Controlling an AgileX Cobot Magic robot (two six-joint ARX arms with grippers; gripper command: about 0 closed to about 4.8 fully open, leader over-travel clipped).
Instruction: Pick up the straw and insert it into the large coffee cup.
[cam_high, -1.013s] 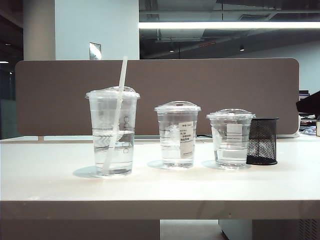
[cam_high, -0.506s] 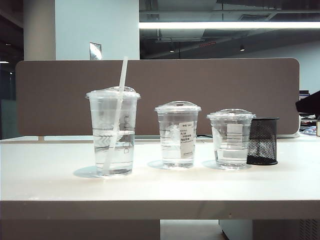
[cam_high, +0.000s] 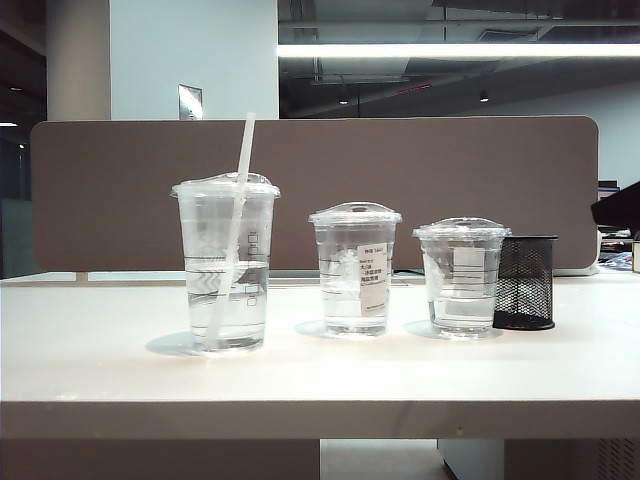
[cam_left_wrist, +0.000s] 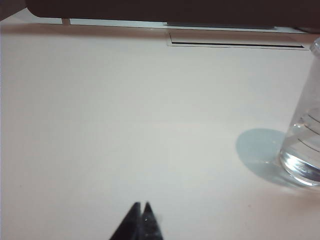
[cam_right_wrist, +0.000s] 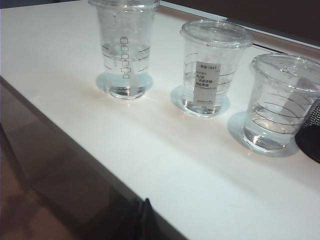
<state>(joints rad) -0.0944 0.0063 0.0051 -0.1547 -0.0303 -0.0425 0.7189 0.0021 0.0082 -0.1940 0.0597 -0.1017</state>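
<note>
The large coffee cup (cam_high: 225, 268) stands at the left of the row on the white table (cam_high: 320, 370), partly filled with clear liquid. The straw (cam_high: 241, 175) sticks through its domed lid, leaning, with its top well above the cup. Only the tip of my right gripper shows in the exterior view. My left gripper (cam_left_wrist: 141, 205) is shut and empty, low over bare table, with the large coffee cup (cam_left_wrist: 304, 150) off to its side. My right gripper (cam_right_wrist: 146, 201) is shut and empty at the table's front edge, well short of the large coffee cup (cam_right_wrist: 125, 50).
A medium clear cup with a white label (cam_high: 354, 270) and a shorter clear cup (cam_high: 462, 275) stand right of the large one. A black mesh holder (cam_high: 526, 282) sits beside the short cup. A brown partition (cam_high: 420, 180) closes off the back.
</note>
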